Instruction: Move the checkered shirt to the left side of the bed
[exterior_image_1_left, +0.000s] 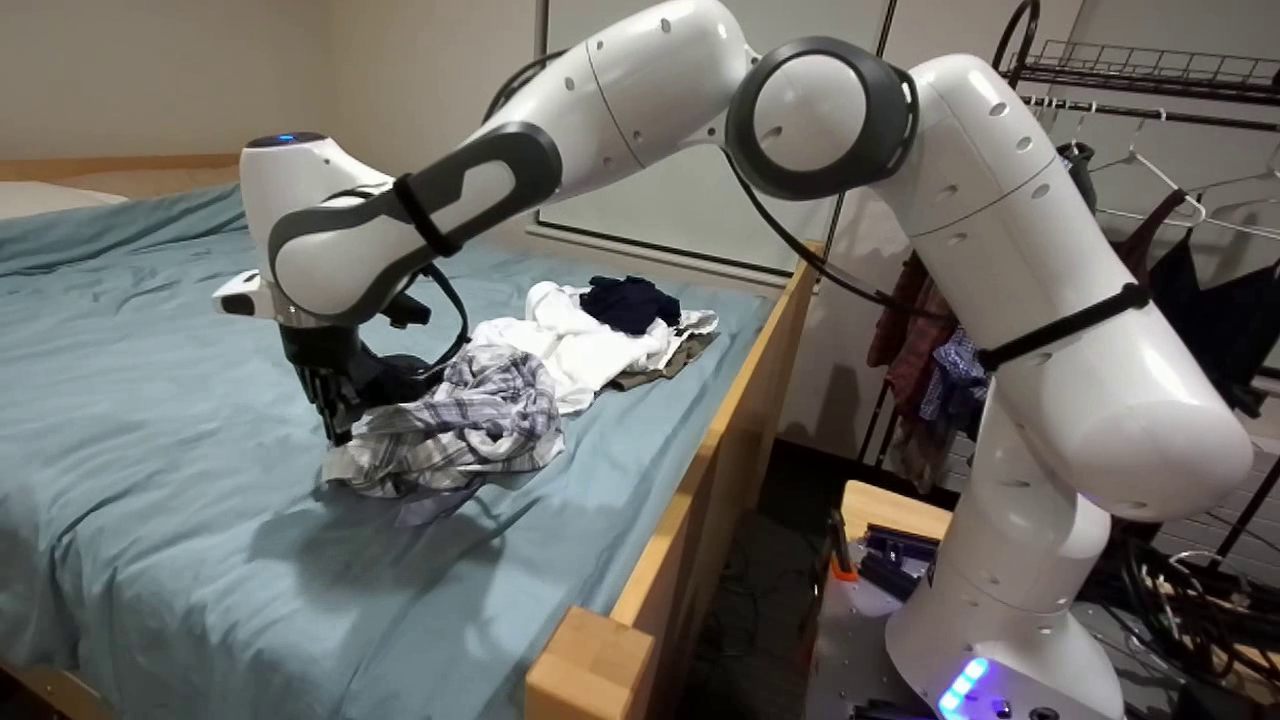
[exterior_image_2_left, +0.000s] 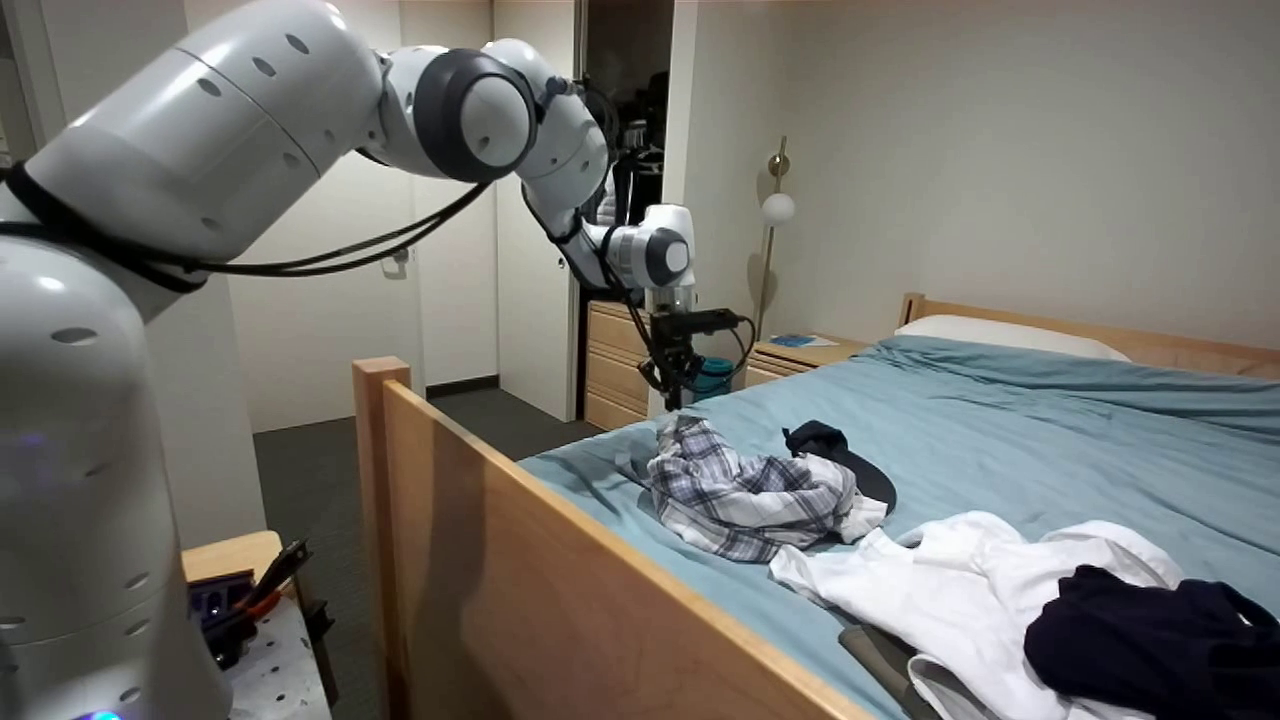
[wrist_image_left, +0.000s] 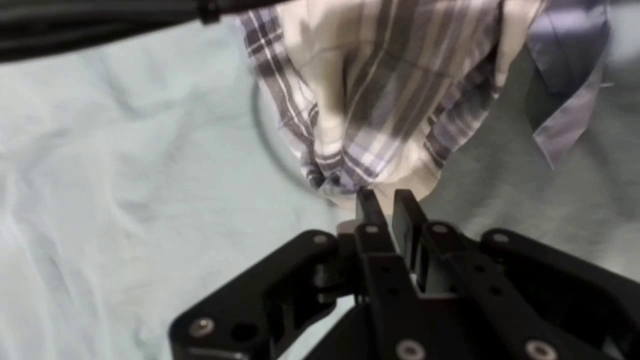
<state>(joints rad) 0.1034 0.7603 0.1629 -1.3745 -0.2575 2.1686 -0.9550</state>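
Note:
The checkered shirt (exterior_image_1_left: 465, 425) lies crumpled on the blue-green bed (exterior_image_1_left: 170, 450) near the footboard. It also shows in an exterior view (exterior_image_2_left: 745, 495) and at the top of the wrist view (wrist_image_left: 395, 95). My gripper (exterior_image_1_left: 338, 435) points down at the shirt's edge, and it also shows in an exterior view (exterior_image_2_left: 672, 398). In the wrist view the two fingertips (wrist_image_left: 385, 194) stand a narrow gap apart at the shirt's end. I see no cloth between the fingers. Whether the tips touch the shirt I cannot tell.
White clothes (exterior_image_2_left: 970, 590) and a dark navy garment (exterior_image_2_left: 1150, 630) lie beside the shirt. A black cap (exterior_image_2_left: 850, 462) lies behind it. The wooden footboard (exterior_image_1_left: 700, 470) rises between the robot base and the bed. A pillow (exterior_image_2_left: 1010, 337) lies at the headboard.

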